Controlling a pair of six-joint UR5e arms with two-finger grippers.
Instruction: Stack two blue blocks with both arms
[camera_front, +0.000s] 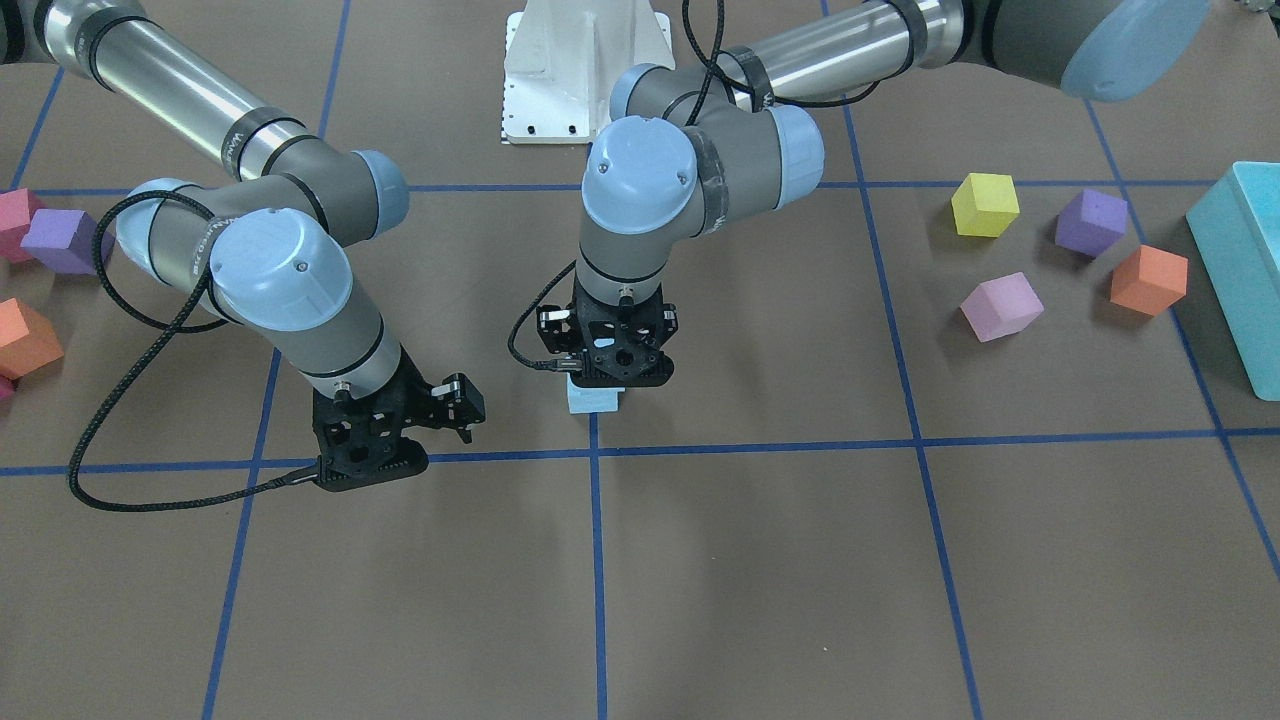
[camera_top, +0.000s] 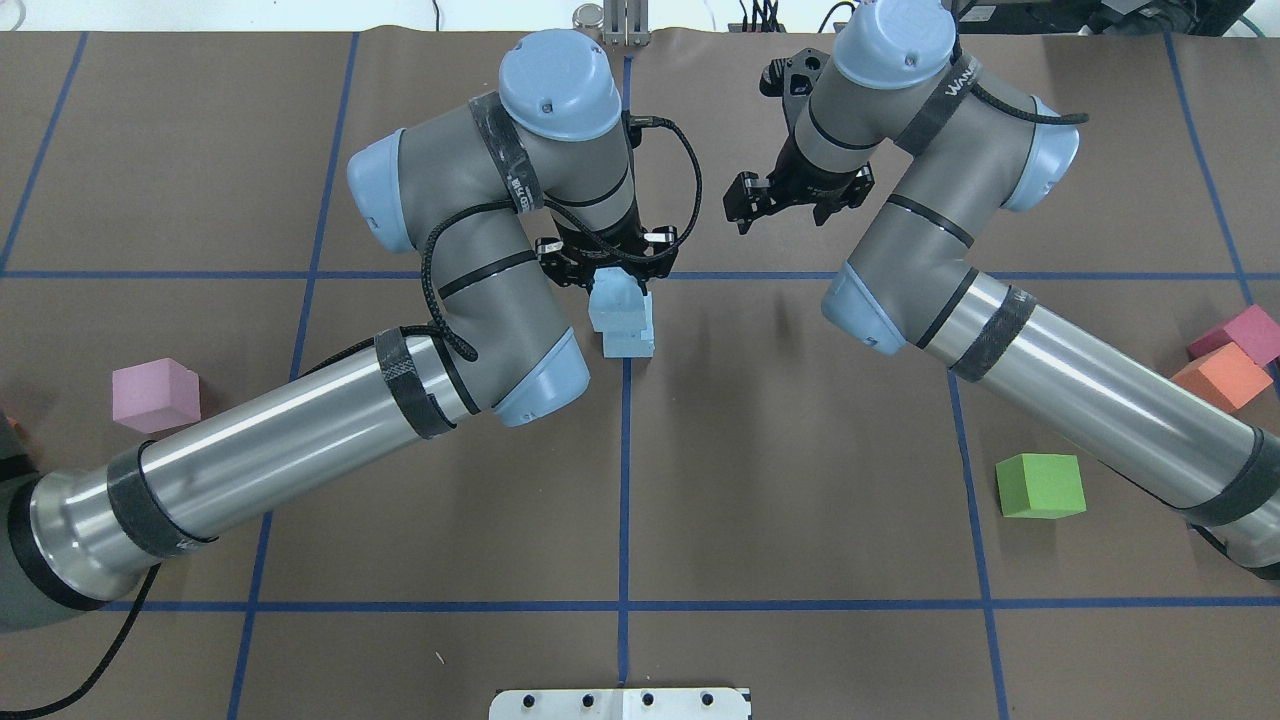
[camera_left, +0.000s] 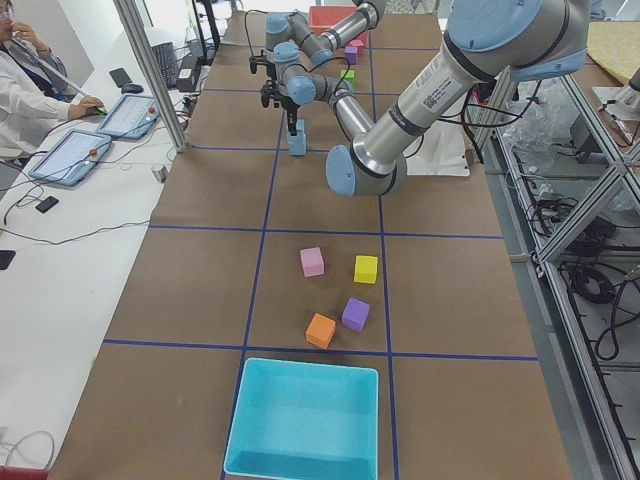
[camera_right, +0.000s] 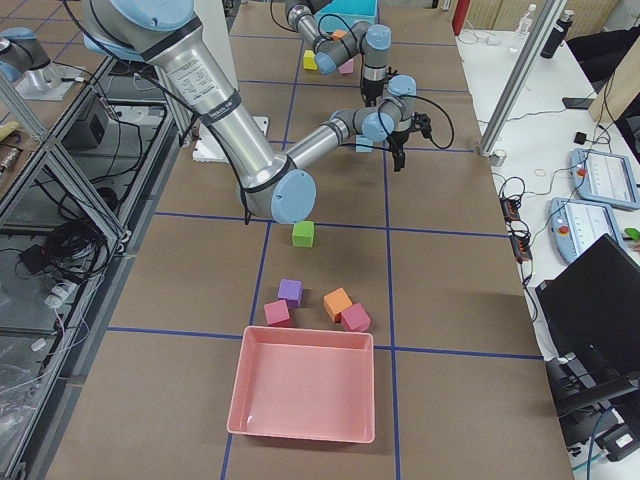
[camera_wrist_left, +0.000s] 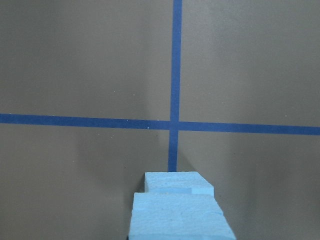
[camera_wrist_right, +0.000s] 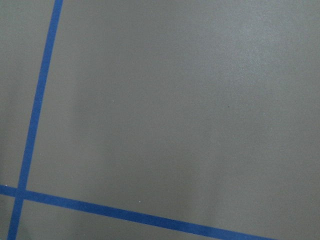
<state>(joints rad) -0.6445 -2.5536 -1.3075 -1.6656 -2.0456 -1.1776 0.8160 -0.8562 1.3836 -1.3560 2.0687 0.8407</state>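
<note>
Two pale blue blocks sit at the table's middle, by a crossing of blue tape lines. The lower blue block (camera_top: 632, 342) rests on the table. The upper blue block (camera_top: 612, 302) sits on it, offset sideways. My left gripper (camera_top: 610, 275) points straight down and is shut on the upper block; in the left wrist view that block (camera_wrist_left: 180, 220) fills the bottom edge with the lower one (camera_wrist_left: 177, 181) just beyond. In the front view one blue block (camera_front: 595, 400) shows under the left gripper (camera_front: 615, 375). My right gripper (camera_top: 795, 205) is open and empty, off to the side of the stack.
A pink cube (camera_top: 155, 395) lies at the left and a green cube (camera_top: 1040, 485) at the right. Orange (camera_top: 1222, 377) and magenta (camera_top: 1240, 332) cubes lie at the right edge. Yellow (camera_front: 985, 205), purple (camera_front: 1090, 222) and orange (camera_front: 1148, 280) cubes lie by the turquoise box (camera_front: 1240, 270).
</note>
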